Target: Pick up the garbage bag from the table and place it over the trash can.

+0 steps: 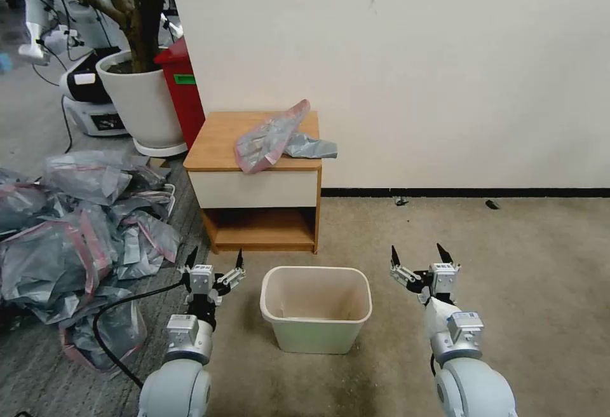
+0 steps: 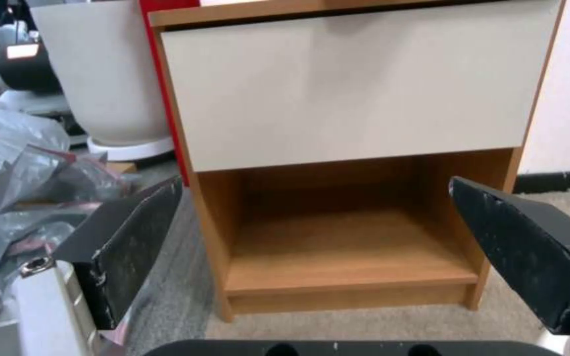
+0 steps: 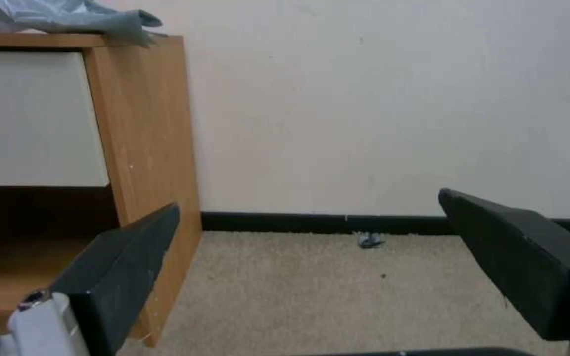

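Lying crumpled on the table (image 1: 219, 140), the garbage bag (image 1: 273, 137) drapes over the top's front edge, one grey corner reaching the right side. On the carpet in front of the table stands the trash can (image 1: 316, 307) — unlined. The left gripper (image 1: 215, 259) hovers low just left of the can, jaws spread wide and holding nothing; the right gripper (image 1: 418, 255) hangs to the can's right — equally wide, equally empty.

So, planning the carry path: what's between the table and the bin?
Bare carpet in the head view; nothing lies between the table and the bin.
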